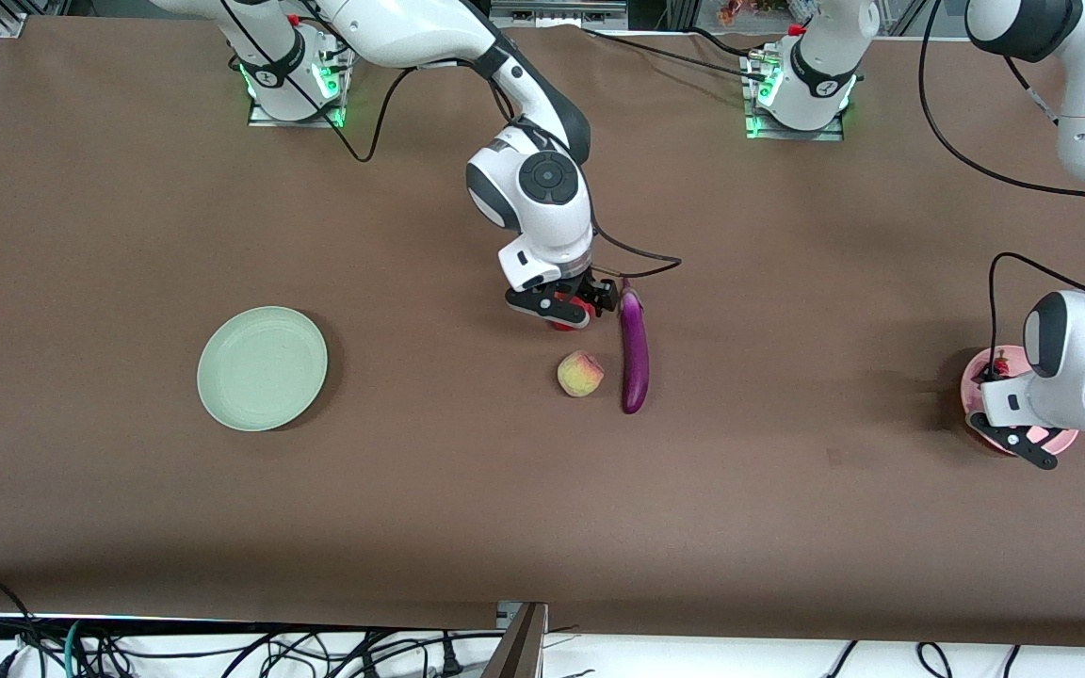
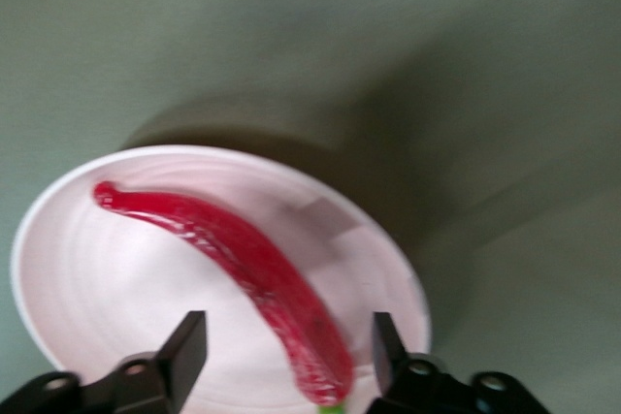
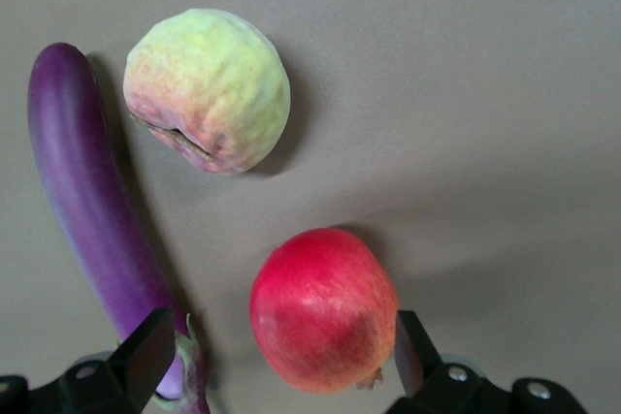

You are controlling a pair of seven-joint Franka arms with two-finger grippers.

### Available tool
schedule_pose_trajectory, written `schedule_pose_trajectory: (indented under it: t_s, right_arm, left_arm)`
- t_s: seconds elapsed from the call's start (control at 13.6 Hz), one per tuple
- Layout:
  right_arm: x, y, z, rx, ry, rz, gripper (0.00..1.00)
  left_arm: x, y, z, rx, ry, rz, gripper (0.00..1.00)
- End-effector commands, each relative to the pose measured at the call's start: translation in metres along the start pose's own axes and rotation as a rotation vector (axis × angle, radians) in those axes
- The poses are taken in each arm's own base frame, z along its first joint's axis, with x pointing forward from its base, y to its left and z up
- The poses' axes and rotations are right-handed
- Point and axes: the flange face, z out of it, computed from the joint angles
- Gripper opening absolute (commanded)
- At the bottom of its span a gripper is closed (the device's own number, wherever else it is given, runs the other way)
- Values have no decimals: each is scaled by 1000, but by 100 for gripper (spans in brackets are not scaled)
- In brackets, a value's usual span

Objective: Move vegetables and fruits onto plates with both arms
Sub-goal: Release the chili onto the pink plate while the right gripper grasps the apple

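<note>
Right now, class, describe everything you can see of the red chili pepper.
The red chili pepper is long, curved and glossy, tapering to a rounded tip, with a bit of green stem at its thick end. It lies flat in the pale pink plate, touching only the plate. The left pincer hangs open above it, not gripping.

high front camera faces the arms — wrist cameras look down, close.

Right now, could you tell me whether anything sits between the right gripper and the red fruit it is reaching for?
Nothing visible does. The right gripper is open, with the red fruit between its fingers. The eggplant lies close beside one finger.
</note>
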Motion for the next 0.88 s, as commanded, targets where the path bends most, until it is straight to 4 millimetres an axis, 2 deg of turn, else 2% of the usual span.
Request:
schedule_pose_trajectory:
  t_s: [0.0, 0.29, 0.44, 0.59, 0.66, 0.81]
  right_arm:
    - [1, 0, 14, -35, 34, -15, 100]
    - [-2, 3, 34, -49, 39, -27, 100]
    - [-13, 2, 45, -49, 37, -33, 100]
    - [-15, 2, 49, -52, 33, -21, 97]
    - [-13, 3, 49, -54, 33, -17, 81]
    - [-9, 4, 42, -54, 32, -35, 39]
  left_arm:
    - [-3, 12, -44, -62, 28, -2, 100]
    - [13, 58, -111, -108, 2, 52, 100]
    - [24, 83, -144, -116, 11, 18, 100]
    - [40, 109, -162, -135, 17, -31, 100]
    - [46, 118, -168, -138, 26, -37, 100]
    - [67, 151, -182, -159, 50, -47, 100]
